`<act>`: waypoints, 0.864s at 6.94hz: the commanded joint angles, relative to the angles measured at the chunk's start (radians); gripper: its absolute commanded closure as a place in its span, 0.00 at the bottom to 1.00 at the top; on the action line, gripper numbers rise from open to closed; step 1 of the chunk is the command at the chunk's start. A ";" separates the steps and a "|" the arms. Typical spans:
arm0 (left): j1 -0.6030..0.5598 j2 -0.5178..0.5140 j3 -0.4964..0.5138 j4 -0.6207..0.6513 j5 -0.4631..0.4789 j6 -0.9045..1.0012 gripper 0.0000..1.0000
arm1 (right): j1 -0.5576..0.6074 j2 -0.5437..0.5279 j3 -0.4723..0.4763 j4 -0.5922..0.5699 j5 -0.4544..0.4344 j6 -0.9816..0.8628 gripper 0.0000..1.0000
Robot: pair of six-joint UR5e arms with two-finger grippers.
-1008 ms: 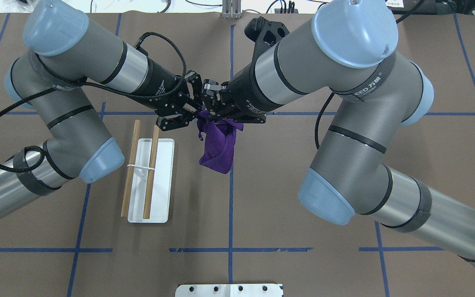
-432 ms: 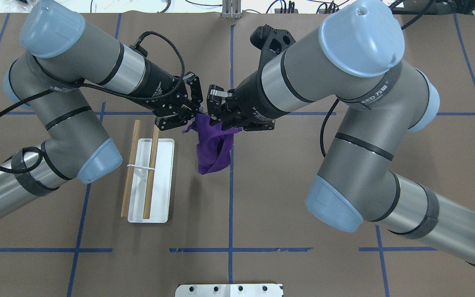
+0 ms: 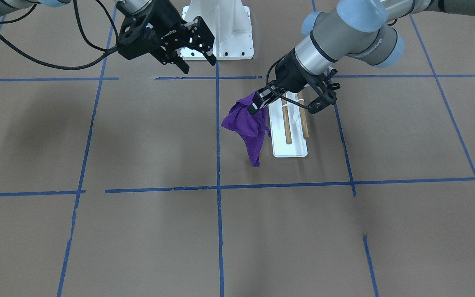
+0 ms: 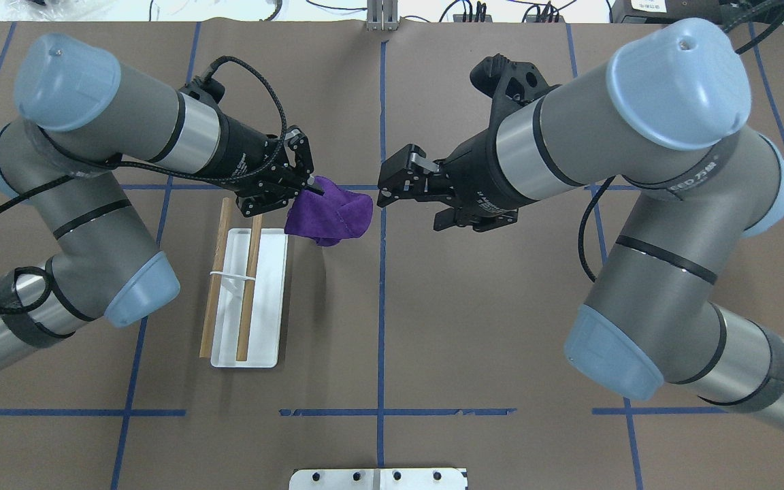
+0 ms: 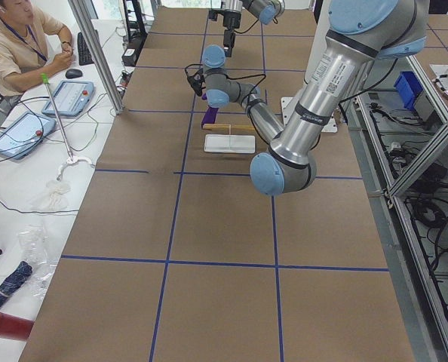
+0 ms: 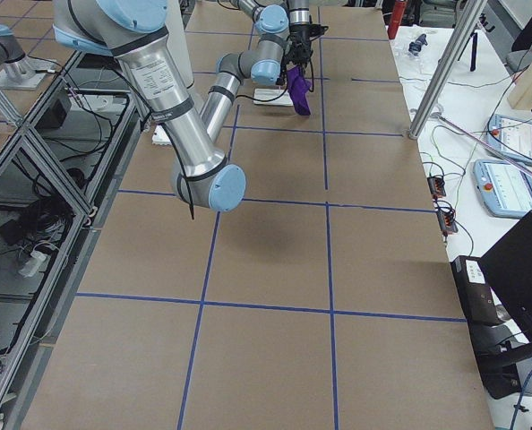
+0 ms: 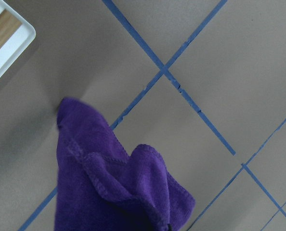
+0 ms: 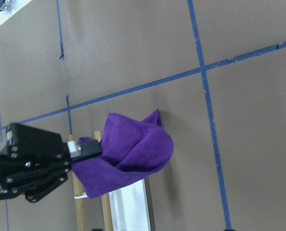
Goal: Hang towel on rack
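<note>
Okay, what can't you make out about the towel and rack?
Grip point of the left gripper: buried in the towel overhead, cut off at the bottom edge, left wrist view.
Robot-side end of the rack: behind the left gripper, front view.
Towel tip touching the table: unclear everywhere.

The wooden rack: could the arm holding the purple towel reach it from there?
Probably yes. The left gripper holds the towel right beside the rack's far end, with nothing between them, and the open right gripper sits off on the other side.
</note>
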 commanded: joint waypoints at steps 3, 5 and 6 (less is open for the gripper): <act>-0.012 0.309 -0.170 0.004 0.080 0.339 1.00 | 0.076 -0.149 0.046 -0.002 -0.028 -0.006 0.00; -0.063 0.356 -0.165 0.004 0.072 0.439 1.00 | 0.078 -0.166 0.048 0.000 -0.048 -0.006 0.00; -0.063 0.358 -0.154 0.003 0.069 0.441 1.00 | 0.078 -0.168 0.046 -0.002 -0.050 -0.006 0.00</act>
